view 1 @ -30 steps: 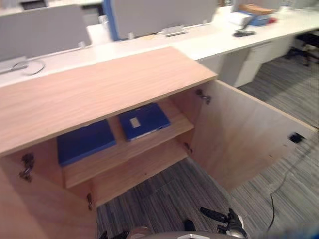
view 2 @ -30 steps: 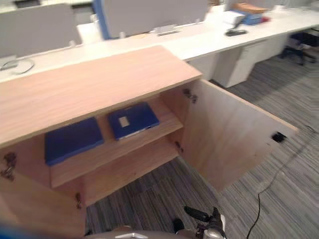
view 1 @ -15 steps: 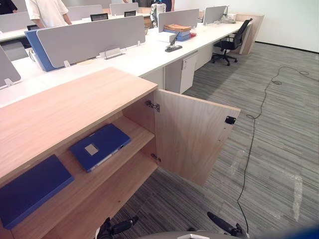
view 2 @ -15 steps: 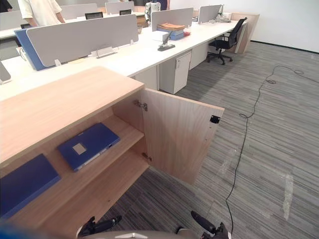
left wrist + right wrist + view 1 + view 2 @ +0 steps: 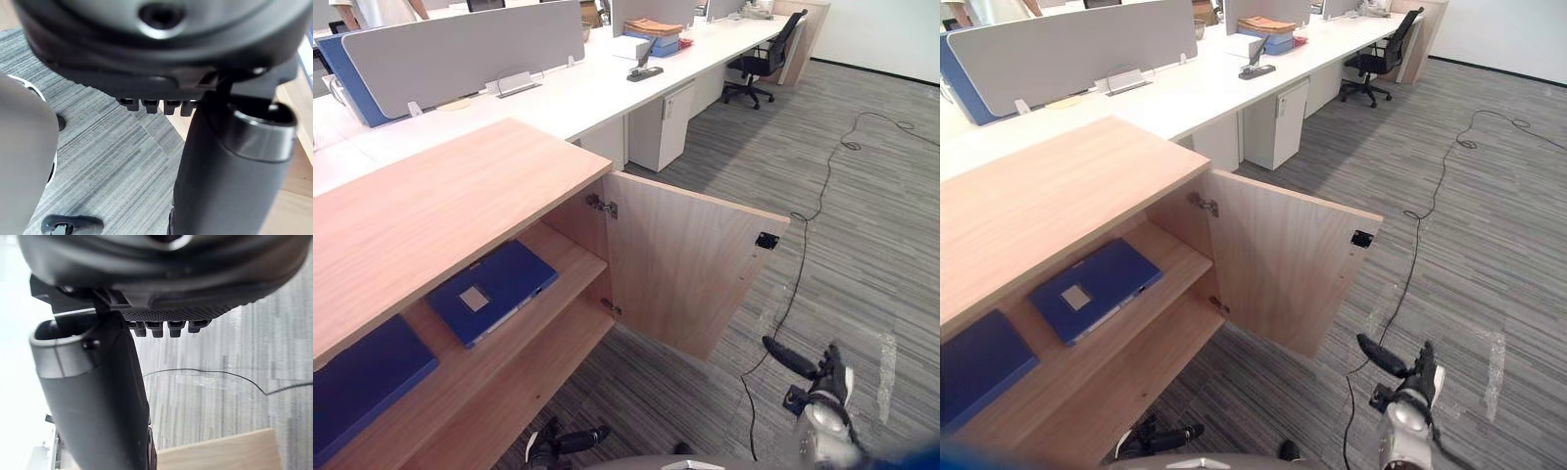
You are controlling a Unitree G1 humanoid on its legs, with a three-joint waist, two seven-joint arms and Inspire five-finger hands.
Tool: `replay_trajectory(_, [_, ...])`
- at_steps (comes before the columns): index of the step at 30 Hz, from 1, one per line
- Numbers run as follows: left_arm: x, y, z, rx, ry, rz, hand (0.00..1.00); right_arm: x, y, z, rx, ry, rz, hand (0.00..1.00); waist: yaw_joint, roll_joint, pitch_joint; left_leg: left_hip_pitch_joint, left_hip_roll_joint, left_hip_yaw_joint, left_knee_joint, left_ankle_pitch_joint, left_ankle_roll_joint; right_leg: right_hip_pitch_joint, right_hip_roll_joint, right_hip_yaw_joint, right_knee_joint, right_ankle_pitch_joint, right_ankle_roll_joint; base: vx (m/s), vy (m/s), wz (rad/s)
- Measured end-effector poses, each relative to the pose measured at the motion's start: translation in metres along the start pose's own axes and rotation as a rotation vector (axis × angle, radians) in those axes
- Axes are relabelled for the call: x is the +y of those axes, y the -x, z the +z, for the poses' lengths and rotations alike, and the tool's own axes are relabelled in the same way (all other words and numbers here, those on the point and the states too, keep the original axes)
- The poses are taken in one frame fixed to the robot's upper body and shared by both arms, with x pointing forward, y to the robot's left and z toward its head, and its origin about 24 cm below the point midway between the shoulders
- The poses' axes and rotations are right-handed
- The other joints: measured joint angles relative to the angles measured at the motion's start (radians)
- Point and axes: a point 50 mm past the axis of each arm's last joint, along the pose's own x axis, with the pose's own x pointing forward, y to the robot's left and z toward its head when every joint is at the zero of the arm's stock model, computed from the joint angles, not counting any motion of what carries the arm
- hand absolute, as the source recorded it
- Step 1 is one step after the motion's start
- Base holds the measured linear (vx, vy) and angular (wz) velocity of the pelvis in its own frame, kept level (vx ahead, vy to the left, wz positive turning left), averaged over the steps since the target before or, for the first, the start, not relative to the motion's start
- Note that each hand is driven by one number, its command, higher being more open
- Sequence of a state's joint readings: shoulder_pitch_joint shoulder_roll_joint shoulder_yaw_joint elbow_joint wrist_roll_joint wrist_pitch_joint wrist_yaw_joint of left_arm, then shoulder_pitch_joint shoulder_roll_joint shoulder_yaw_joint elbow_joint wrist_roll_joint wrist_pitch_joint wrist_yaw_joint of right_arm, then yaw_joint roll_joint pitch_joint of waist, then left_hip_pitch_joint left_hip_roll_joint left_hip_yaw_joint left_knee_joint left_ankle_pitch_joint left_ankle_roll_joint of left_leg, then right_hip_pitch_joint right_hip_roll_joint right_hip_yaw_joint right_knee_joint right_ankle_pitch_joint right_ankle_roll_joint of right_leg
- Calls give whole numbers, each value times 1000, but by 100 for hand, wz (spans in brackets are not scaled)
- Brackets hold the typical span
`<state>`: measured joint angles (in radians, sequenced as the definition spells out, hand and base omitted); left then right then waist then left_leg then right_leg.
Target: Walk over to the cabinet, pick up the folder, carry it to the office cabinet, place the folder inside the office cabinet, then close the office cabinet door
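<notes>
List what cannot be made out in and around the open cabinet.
- Far-left blue folder: cut off by the left edge of both eye views.
- Label on the other blue folder: too small to read.
- Lower shelf: its back is hidden beneath the upper shelf.

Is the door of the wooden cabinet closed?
No, the door stands wide open, swung well away from the cabinet.

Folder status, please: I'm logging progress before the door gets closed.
Left hand and right hand open, empty. Folder lies flat on the upper shelf beside a second blue folder. Cabinet door wide open.
</notes>
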<state>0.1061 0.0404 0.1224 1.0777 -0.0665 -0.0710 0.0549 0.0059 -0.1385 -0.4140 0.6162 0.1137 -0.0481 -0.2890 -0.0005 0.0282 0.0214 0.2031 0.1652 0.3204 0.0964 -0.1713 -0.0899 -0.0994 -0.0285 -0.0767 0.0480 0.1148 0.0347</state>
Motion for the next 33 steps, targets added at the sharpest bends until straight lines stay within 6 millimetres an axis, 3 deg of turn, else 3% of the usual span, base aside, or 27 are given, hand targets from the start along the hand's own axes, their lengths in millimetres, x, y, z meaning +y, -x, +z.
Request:
replay_trajectory(8, [-2,-1,3,-5,-38,-36,100,14,-30,91,-256,45,48,100,-4,24,36,-1,-7,-65,-10,0,0,19,-4,-2,-35,19,-1,-72,14,7])
replay_trajectory(11, [-4,-1,5,-9,-50,-53,100,25,-40,117,-300,123,69,100,-4,37,49,-11,-12,-95,-25,-4,-6,19,-1,7,-65,40,5,-109,-2,5])
replay_trajectory(21, [-5,-2,7,-15,-30,-63,100,44,-59,158,-253,142,139,100,-1,90,95,-33,-13,-149,-20,-13,-16,7,1,9,-67,54,4,-25,6,4])
replay_trajectory(27, [-5,-2,9,-29,-31,-62,100,61,-57,189,-288,108,185,100,1,92,104,-47,-20,-194,-7,0,-4,7,-7,-5,-56,48,-3,0,16,9])
replay_trajectory(33, [-3,-2,11,-36,-29,-49,100,65,-54,201,-330,152,204,100,3,92,114,-66,-14,-233,-2,10,-11,-1,-13,-38,-31,25,-7,-72,3,21])
